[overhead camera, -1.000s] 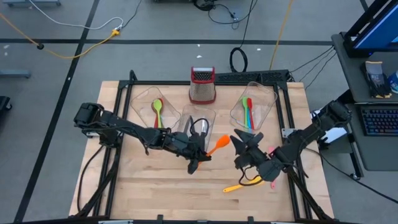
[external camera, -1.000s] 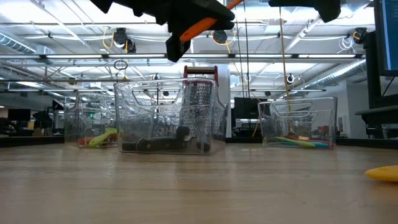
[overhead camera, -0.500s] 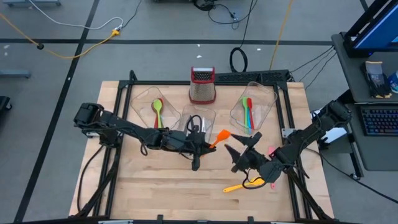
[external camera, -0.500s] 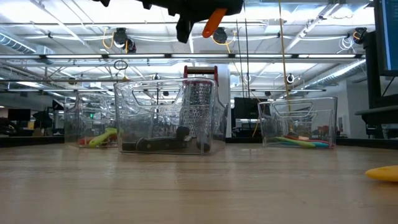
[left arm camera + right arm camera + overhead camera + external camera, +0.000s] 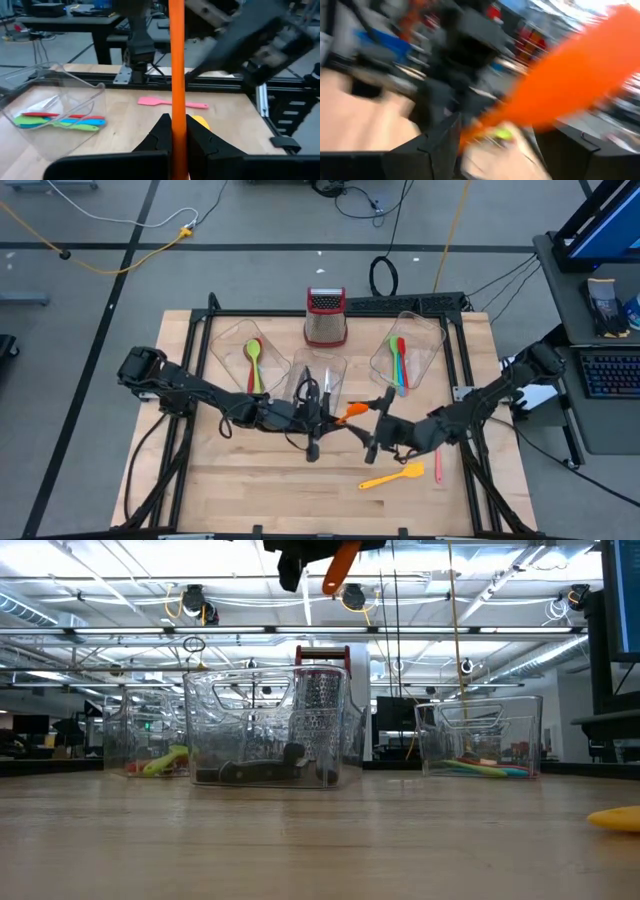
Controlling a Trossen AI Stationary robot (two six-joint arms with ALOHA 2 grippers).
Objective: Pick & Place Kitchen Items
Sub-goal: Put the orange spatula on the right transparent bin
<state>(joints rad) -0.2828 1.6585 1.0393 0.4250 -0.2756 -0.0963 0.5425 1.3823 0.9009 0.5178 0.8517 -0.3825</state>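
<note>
The right gripper (image 5: 377, 430) has moved in toward the orange spatula (image 5: 352, 411). Its fingers are spread around the blade, not pinching. The left gripper (image 5: 322, 417) pinches the handle tight, above the table (image 5: 250, 490) by the middle tub (image 5: 330, 370). The right wrist view is blurry. A yellow spatula (image 5: 391, 476) and a pink one (image 5: 437, 469) lie nearby.

The wooden surface (image 5: 250, 480) is seen from straight overhead; across it, at surface level, the steel box grater with a red top (image 5: 325, 317) (image 5: 321, 690) is faced, shared by both views.
</note>
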